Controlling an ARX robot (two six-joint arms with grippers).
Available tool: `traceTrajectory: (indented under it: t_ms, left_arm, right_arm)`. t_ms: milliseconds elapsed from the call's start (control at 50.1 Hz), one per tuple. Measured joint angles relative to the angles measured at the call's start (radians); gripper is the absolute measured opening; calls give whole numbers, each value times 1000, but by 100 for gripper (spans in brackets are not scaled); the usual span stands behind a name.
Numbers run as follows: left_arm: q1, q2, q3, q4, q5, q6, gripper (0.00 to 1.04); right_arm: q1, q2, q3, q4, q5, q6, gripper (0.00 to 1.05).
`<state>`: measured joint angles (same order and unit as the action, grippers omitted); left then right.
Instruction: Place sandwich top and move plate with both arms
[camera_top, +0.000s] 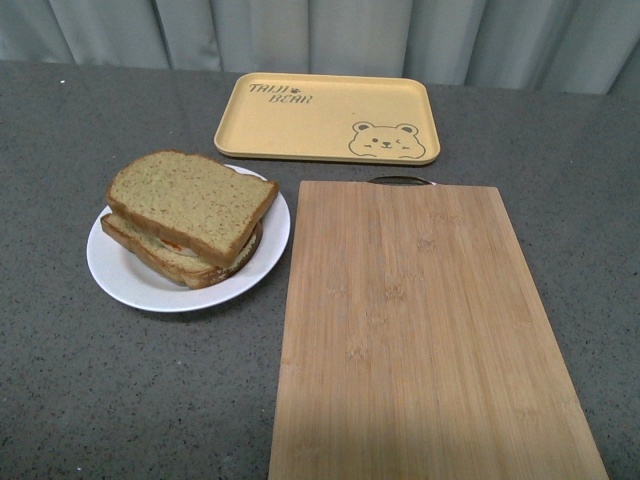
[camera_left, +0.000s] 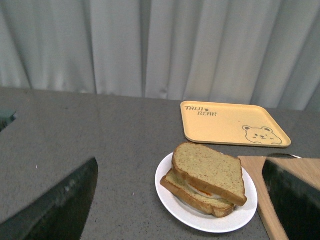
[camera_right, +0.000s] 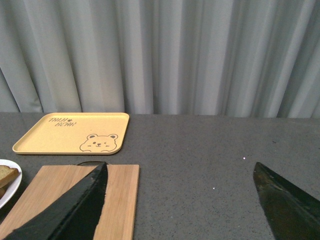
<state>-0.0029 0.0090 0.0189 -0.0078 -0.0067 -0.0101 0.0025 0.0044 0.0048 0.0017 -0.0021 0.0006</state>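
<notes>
speckled tan sandwich top (camera_top: 192, 203) caps the stack on the plate (camera_top: 130, 285). wrist views alone show left hand (camera_left: 180, 164) and right hand (camera_right: 180, 167), both gaping, empty.

The dark grey speckled counter (camera_top: 90, 400) carries three things. A round white plate (camera_top: 118, 268) sits on the left, just beside the long edge of a bamboo cutting board (camera_top: 420, 330). A yellow bear-printed tray (camera_top: 320, 125) lies flat behind both, near the board's far end.
</notes>
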Motion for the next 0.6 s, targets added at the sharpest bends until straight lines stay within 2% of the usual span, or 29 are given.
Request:
traceTrajectory:
  t_ms: [40,120,180,299,419,499,599]
  left_arm:
    - [-6,64,39,-111,-15,-51,98]
    - [-6,174,57,-122,7,-104,98]
    - [-8,268,65,-74,24,-152,98]
    - [-6,533,117,119,87,-255,98]
    - [6,997,258,332,177,-417,98]
    - [10,1327,368,371,227,-544,98]
    - [8,1517,439,373,266,-610,98]
  right_arm:
    - [0,0,0,0,0,1,97]
    - [0,0,0,0,0,0,95]
    - [0,0,0,0,0,0,95]
    - [0,0,0,0,0,0,95]
    - [0,0,0,0,0,0,95]
    - [0,0,0,0,0,0,95]
    - [0,0,0,0,0,0,95]
